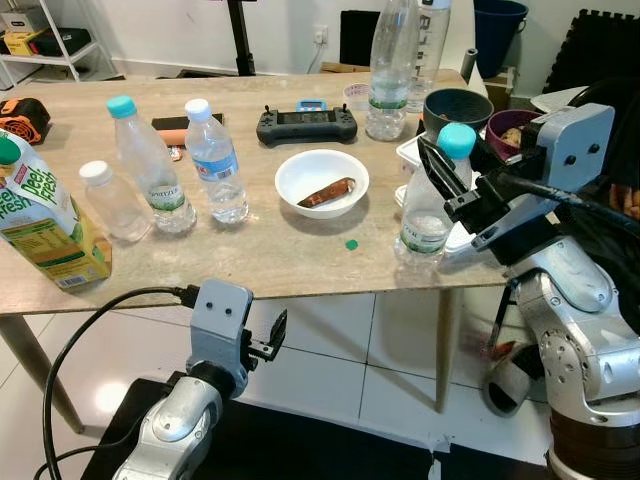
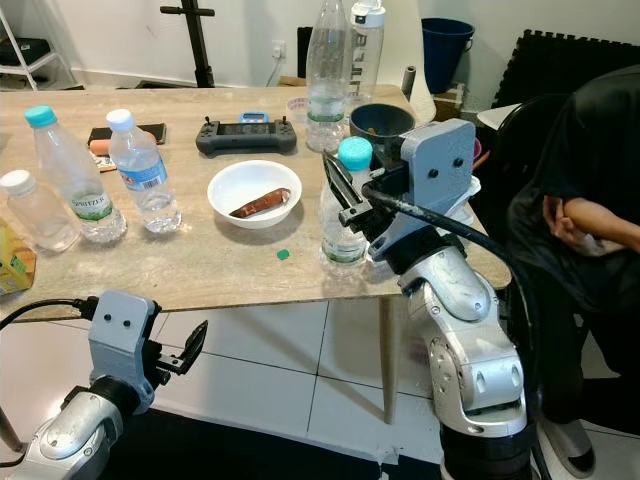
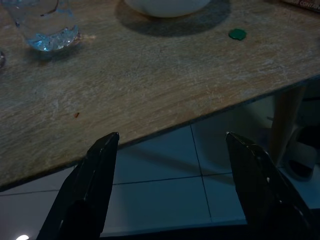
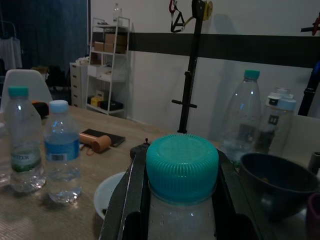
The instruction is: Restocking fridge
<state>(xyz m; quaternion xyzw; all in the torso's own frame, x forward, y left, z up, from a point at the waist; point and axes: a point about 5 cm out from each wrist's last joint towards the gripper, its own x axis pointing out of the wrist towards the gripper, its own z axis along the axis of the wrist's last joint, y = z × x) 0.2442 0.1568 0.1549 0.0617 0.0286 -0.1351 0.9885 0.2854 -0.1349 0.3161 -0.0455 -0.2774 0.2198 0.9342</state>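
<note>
The right gripper [image 2: 345, 190] seems clamped round one teal-capped bottle [image 2: 344, 205], left gripper [image 3: 170, 165] spread idle; other bottles [image 1: 155, 170] wait, no fridge seen

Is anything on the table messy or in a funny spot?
A small green scrap lies loose on the wooden table, beside the white bowl. Nothing looks spilled. The right gripper grips an upright teal-capped bottle near the table's edge.

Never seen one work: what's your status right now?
Right pincer shut on teal-capped bottle near table edge. Left pincer open, by table edge. White bowl beside bottle.
</note>
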